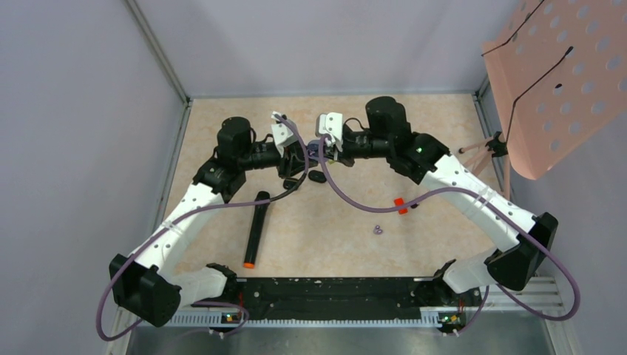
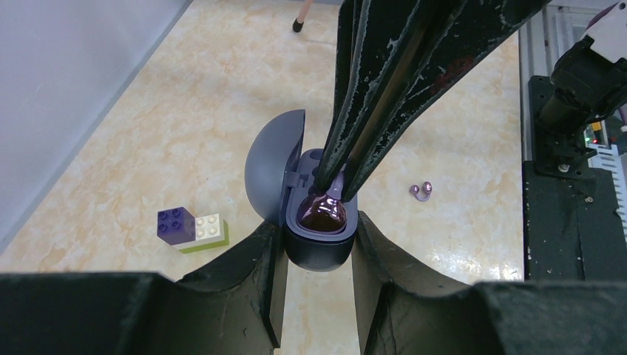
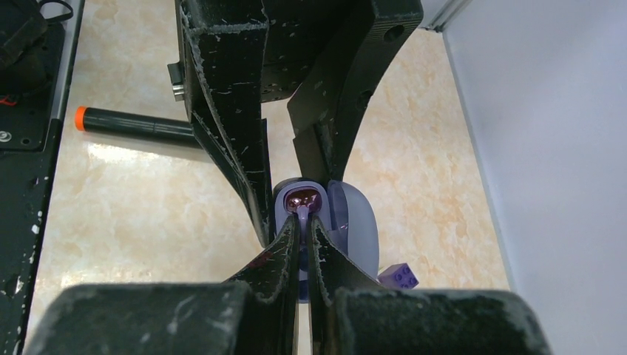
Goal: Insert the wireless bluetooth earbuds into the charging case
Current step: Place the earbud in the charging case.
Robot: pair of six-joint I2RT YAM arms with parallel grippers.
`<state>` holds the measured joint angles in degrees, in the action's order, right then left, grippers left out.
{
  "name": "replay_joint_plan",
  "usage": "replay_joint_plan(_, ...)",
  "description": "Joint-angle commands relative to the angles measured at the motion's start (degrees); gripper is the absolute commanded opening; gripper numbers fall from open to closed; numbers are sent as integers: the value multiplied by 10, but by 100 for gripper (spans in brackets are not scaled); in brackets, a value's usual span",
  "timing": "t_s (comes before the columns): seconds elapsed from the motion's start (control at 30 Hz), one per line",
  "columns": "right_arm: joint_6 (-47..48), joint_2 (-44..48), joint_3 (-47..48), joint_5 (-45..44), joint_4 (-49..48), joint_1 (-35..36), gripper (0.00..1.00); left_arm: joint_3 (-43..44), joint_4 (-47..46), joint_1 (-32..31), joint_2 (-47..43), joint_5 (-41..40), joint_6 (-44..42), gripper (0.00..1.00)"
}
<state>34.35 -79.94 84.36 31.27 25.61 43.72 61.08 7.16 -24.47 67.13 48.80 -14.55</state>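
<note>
**So, both arms nose to nose mid-table**

Top view: left gripper (image 1: 298, 159) and right gripper (image 1: 326, 150) meet tip to tip near the middle of the table (image 1: 436, 148). Whatever sits between them is too buried to make out from up here. A small black blob (image 1: 317, 176) lies just on the near side of them, can't tell what it is. A black marker (image 1: 255, 229) with an orange end lies closer to the bases on the left. A tiny purple earbud (image 1: 378, 230) sits well apart on the right, with an orange bit (image 1: 400, 205) by the right arm. A pink holed board (image 1: 554, 81) hangs over the far right corner.

Left wrist: way clearer. The left fingers (image 2: 251, 281) are drawn in narrow on the case (image 2: 319, 259), one on each side of its body, gripping it. Its lid (image 2: 266, 174) is flipped open and stands up on the left. The earbud (image 2: 322, 216), dark and glossy, sits in the well closest to the camera, and the right fingers come down from above, pinched together on its stem. Can't tell if it's fully seated. Some bricks (image 2: 194, 229), purple and white on green, lie left of the case, and the other earbud is off to the right.

Right wrist: same thing from the other side. The right fingers (image 3: 277, 259) are pressed nearly together with the stem clamped between them. The earbud's head is down in the case, lid to the right. The left fingers flank the case from the top of the frame.
</note>
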Motion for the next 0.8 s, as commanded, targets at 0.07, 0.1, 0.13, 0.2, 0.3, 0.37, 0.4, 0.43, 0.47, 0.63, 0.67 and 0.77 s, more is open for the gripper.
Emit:
replay_joint_plan(0.07, 8, -15, 37, 17, 11, -3, 0, 31, -14, -2, 4, 20, -17, 0)
replay_joint_plan(0.1, 6, -16, 37, 17, 11, -3, 0, 31, -14, -3, 5, 20, -16, 0)
replay_joint_plan(0.13, 4, -16, 38, 17, 11, -3, 2, 32, -14, -3, 5, 21, -17, 0)
replay_joint_plan(0.2, 0, -13, 41, 11, 12, -3, 14, 32, -9, -3, 8, 20, -23, 0)
replay_joint_plan(0.3, -15, -1, 49, -2, 18, -5, 29, 31, -2, -3, 8, 17, -28, 0)
replay_joint_plan(0.37, -12, 12, 51, -7, 30, -7, 36, 30, -2, -3, 8, 14, -30, 0)
replay_joint_plan(0.4, -10, 17, 52, -12, 39, -8, 39, 29, -3, -2, 9, 13, -31, 0)
replay_joint_plan(0.43, -5, 22, 54, -17, 48, -8, 41, 27, -6, -2, 9, 14, -30, 0)
replay_joint_plan(0.47, -2, 27, 57, -24, 56, -10, 41, 26, -9, -2, 10, 12, -28, 0)
replay_joint_plan(0.63, -26, 63, 75, -50, 69, -22, 44, 8, -25, 2, 7, -7, -10, 0)
replay_joint_plan(0.67, -32, 78, 69, -57, 70, -25, 44, -1, -37, 8, 5, -11, 5, 0)
replay_joint_plan(0.77, -45, 111, 8, -72, 89, -33, 41, -27, -81, 21, -3, -22, 66, 0)
